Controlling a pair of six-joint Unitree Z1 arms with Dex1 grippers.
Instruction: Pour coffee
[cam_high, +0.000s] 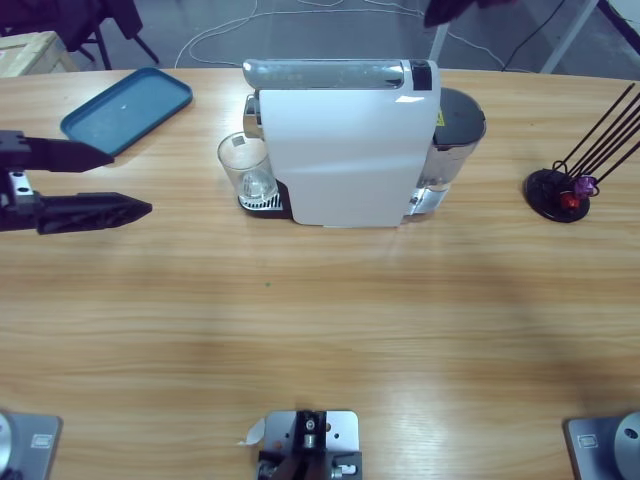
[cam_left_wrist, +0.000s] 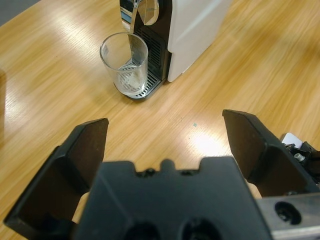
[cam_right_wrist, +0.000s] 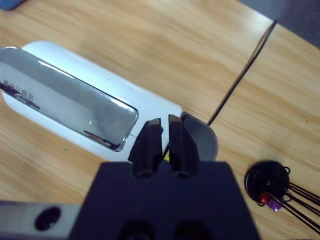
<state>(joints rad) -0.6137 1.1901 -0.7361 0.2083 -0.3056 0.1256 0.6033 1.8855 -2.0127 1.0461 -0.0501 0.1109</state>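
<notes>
A white coffee machine (cam_high: 345, 150) stands at the table's middle back, with a silver lid on top. An empty clear glass (cam_high: 246, 168) sits on its drip tray under the spout, also seen in the left wrist view as the glass (cam_left_wrist: 124, 62). My left gripper (cam_high: 128, 182) comes in from the left edge, open, a short way left of the glass and holding nothing (cam_left_wrist: 167, 125). My right gripper (cam_right_wrist: 161, 123) hangs shut above the machine's rear (cam_right_wrist: 75, 107), near the grey water tank (cam_right_wrist: 202, 137). In the high view it is hardly seen.
A blue tray (cam_high: 127, 108) lies at the back left, behind the left gripper. A black stand (cam_high: 560, 192) with thin rods and coloured capsules sits at the right. Bare wood stretches in front of the machine.
</notes>
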